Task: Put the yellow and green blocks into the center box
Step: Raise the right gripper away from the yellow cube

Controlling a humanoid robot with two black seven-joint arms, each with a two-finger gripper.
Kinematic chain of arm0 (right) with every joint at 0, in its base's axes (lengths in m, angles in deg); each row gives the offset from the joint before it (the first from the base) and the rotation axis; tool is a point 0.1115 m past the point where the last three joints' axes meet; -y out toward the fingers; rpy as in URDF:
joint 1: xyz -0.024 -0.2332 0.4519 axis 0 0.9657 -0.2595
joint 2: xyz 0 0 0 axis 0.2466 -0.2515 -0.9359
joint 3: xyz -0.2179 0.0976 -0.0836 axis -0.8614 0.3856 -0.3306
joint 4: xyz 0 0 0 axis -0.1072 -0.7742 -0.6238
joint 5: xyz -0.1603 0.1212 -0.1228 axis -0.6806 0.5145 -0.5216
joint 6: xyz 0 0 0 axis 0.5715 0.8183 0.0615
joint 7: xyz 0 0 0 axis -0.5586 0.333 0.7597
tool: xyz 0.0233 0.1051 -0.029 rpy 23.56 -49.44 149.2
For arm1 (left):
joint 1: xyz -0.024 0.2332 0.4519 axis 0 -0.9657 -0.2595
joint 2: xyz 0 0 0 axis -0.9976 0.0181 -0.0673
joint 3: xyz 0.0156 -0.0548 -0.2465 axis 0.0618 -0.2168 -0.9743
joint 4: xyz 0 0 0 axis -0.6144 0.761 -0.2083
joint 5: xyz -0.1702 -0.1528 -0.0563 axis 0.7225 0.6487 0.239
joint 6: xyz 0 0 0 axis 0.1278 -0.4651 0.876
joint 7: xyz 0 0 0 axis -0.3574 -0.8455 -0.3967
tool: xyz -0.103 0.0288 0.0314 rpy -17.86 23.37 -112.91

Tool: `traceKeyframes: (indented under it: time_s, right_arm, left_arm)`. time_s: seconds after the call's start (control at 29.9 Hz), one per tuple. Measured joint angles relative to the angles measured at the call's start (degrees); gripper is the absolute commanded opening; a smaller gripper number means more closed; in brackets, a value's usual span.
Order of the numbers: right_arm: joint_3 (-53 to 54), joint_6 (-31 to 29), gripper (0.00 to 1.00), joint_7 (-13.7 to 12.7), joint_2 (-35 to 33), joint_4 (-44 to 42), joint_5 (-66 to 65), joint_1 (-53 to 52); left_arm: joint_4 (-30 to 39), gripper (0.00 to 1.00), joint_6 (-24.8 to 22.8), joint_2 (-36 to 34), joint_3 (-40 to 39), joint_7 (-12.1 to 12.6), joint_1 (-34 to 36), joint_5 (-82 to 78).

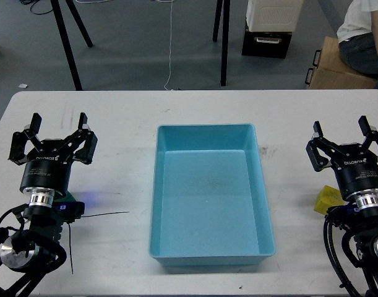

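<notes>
Yellow block [327,199] sits on white table [127,117] at right, partly hidden behind right gripper [341,129] — light-blue tray [206,192] centre. Left gripper [59,122] at left — both jaws apart.

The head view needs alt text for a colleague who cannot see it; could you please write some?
An empty light-blue tray sits mid-table between two open black grippers, left and right. A yellow block shows partly behind the right arm; no green block is clearly visible.

Between the end effectors, the center box [208,192] looked like smooth, slightly glossy light-blue plastic. The worktop [127,111] beneath them appeared matt white and scuffed. Each black end effector's wrist carried a shiny metal ring.
</notes>
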Motion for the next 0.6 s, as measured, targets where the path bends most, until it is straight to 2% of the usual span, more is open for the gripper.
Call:
traceKeyframes:
  time_s: [0.27,0.43,0.6]
  right_arm:
    - [0.0,-1.0,0.98,0.0,0.0,-0.3,-3.2,0.4]
    - [0.4,-1.1,0.98,0.4,-0.3,-1.1,-22.4,-2.4]
    - [1.3,0.2,0.98,1.1,-5.3,-1.4,-40.9,-8.0]
  left_arm:
    - [-0.3,1.0,0.1,0.1,0.1,0.0,0.0,0.0]
    - [-0.8,1.0,0.1,0.1,0.1,0.0,0.0,0.0]
    - [-0.9,1.0,0.1,0.1,0.1,0.0,0.0,0.0]
